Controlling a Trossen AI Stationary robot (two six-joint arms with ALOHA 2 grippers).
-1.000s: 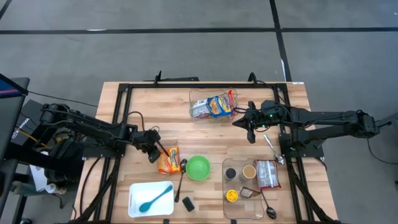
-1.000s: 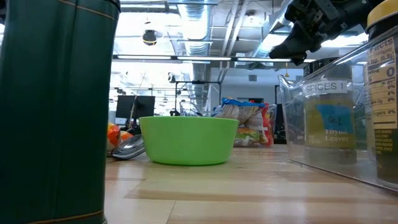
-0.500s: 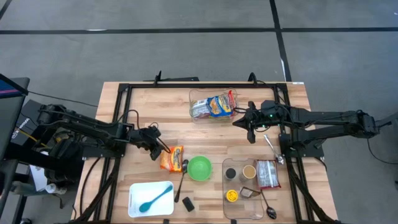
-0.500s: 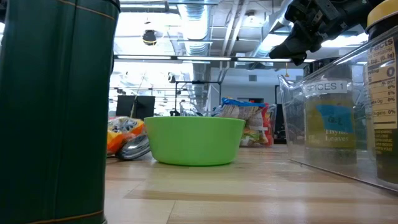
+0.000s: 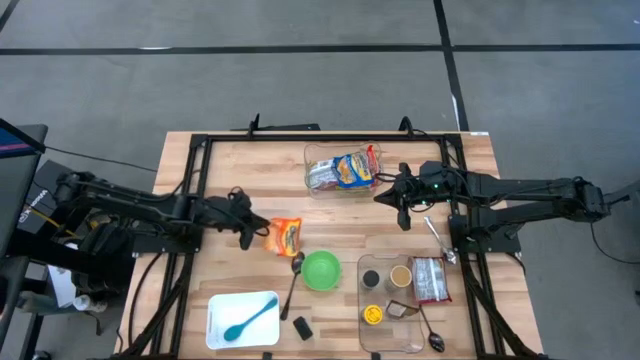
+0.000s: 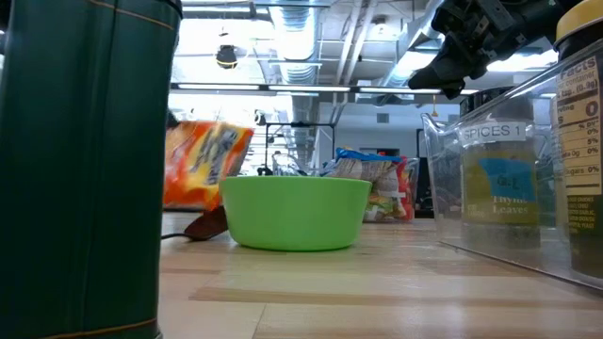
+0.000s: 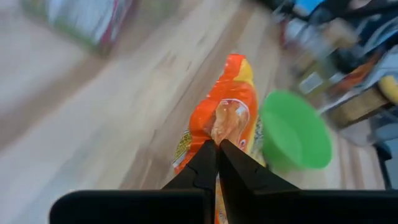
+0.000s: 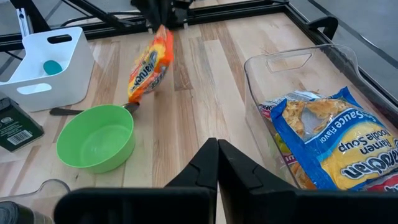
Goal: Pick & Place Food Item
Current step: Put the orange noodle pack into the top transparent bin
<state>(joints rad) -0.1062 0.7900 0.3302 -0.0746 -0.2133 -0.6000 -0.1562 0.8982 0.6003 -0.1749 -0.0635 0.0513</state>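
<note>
An orange food packet [image 5: 285,236] hangs above the table left of the green bowl [image 5: 321,270], with my left gripper [image 5: 262,232] shut on it. The low view shows the packet [image 6: 203,160] raised behind the bowl [image 6: 294,212]. In the right wrist view the packet [image 8: 151,65] hangs slanted over the wood. My right gripper [image 5: 402,215] hovers shut and empty at the far right, beside a clear container [image 5: 340,170] holding soup packets. My left gripper pinches the packet's near end [image 7: 219,134] between its two fingertips, coming from the table's left and slanting down. The packet is lifted clear of the table and hangs tilted, its far end [image 8: 138,93] lower than the held end.
A metal spoon [image 5: 293,285] lies left of the bowl. A white tray [image 5: 242,320] with a teal spoon sits near the front edge, with a small black item [image 5: 302,327] beside it. A clear bin [image 5: 400,300] of spice jars stands front right. A dark green tin [image 6: 85,169] fills the low view's left.
My left gripper has risen and drawn a little toward the far edge, tipping up as it went. The orange packet, flat on the table a second ago, is now lifted clear and hangs tilted. The green bowl has shifted slightly to the right.
</note>
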